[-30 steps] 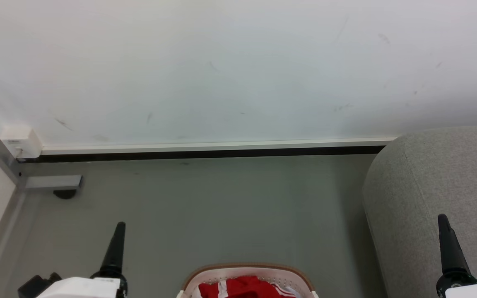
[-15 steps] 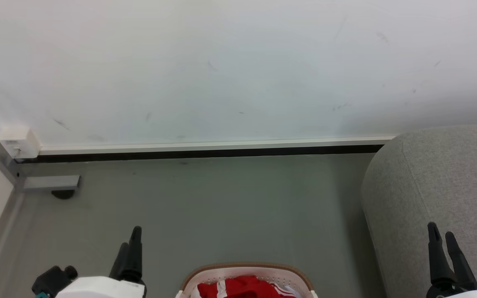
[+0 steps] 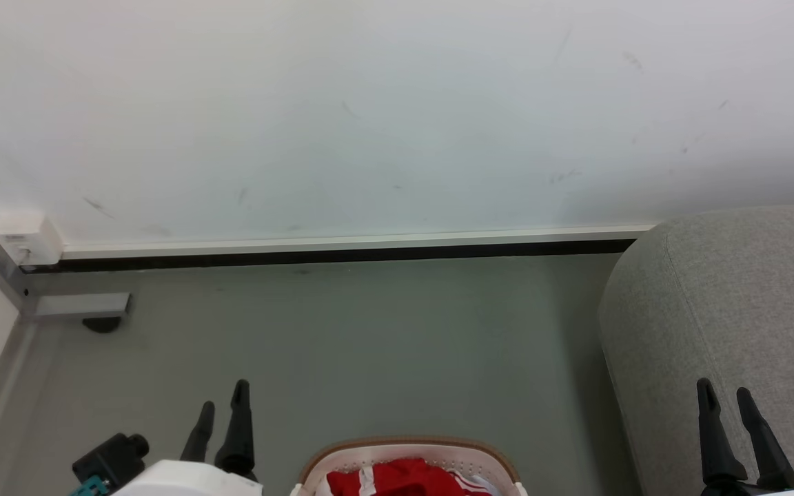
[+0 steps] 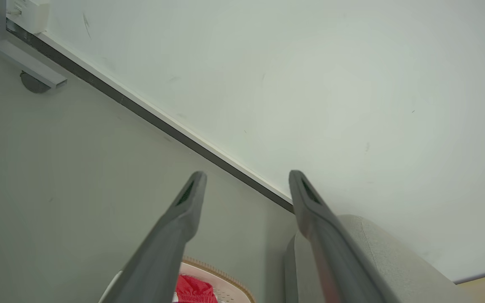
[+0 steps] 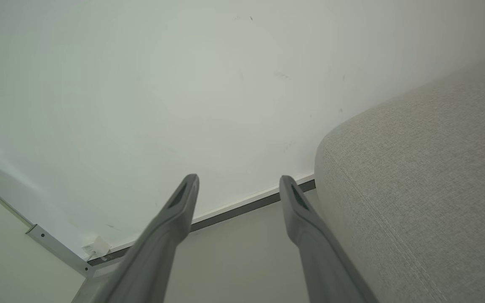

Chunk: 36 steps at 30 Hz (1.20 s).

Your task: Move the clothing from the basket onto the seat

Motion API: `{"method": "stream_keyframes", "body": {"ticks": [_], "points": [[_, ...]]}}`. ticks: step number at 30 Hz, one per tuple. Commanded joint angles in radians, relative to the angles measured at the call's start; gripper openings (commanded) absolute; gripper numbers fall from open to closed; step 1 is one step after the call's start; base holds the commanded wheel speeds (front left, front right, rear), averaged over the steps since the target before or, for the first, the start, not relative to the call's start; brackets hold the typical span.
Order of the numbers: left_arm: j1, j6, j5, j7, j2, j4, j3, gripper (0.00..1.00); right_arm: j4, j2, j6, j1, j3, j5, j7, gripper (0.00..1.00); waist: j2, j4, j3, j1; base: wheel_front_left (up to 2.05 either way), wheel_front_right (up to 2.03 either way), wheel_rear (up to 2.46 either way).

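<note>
- The left gripper [image 3: 223,399] sits at 7 o'clock in the head view, above the floor [image 3: 342,344]. Its two dark fingers are spread, with a clear gap between them and nothing held.
- In the left wrist view those fingers point toward 12 o'clock, parted, with bare floor and wall [image 3: 369,103] showing between them.
- The right gripper [image 3: 722,389] sits at 5 o'clock in the head view, in front of the sofa [image 3: 728,296]. Its fingers are also spread and empty.
- In the right wrist view the sofa's rounded grey edge is at 3 o'clock of the parted fingers. The right finger is just beside it; I cannot tell whether they touch.
- The clothing [image 3: 397,479], red with white stripes, lies bunched inside the basket [image 3: 404,442] at 6 o'clock in the head view, cut off by the bottom edge.
- The basket stands on the floor between the two grippers, at 9 o'clock of the sofa and apart from it.
- A skirting strip [image 3: 342,242] runs along the foot of the wall, from 9 o'clock to the sofa's corner.
- A small white box [image 3: 25,231] sits on the wall at 9 o'clock, above a grey metal bar [image 3: 80,304] on the floor.
</note>
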Motion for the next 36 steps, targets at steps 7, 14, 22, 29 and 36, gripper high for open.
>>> {"method": "stream_keyframes", "body": {"ticks": [7, 14, 22, 29, 36], "points": [[-0.006, 0.01, 0.133, -0.03, 0.009, -0.008, -0.008, 1.0, -0.002, 0.007, -0.001, 0.008, -0.018, -0.131, -0.011, 1.0, 0.0, 0.0, 0.0, 0.0, 0.0, 0.0, 0.0], [-0.005, 0.017, 0.229, -0.048, 0.015, 0.002, -0.021, 1.0, 0.005, 0.021, -0.001, 0.012, -0.031, -0.225, -0.017, 1.0, 0.0, 0.002, 0.001, 0.0, 0.0, 0.0, 0.0], [-0.003, 0.03, 0.306, -0.067, 0.022, 0.013, -0.031, 1.0, 0.016, 0.033, -0.001, 0.015, -0.042, -0.312, -0.022, 1.0, 0.0, 0.002, 0.002, 0.0, 0.0, 0.0, 0.0], [-0.005, 0.039, 0.376, -0.085, 0.026, 0.02, -0.039, 1.0, 0.023, 0.05, -0.001, 0.021, -0.054, -0.387, -0.027, 1.0, 0.0, 0.001, 0.005, 0.0, 0.0, 0.0, 0.0], [0.0, 0.046, 0.44, -0.099, 0.028, 0.029, -0.047, 1.0, 0.032, 0.059, -0.001, 0.027, -0.069, -0.459, -0.032, 1.0, 0.0, -0.001, 0.003, 0.0, 0.0, 0.0, 0.0]]}}
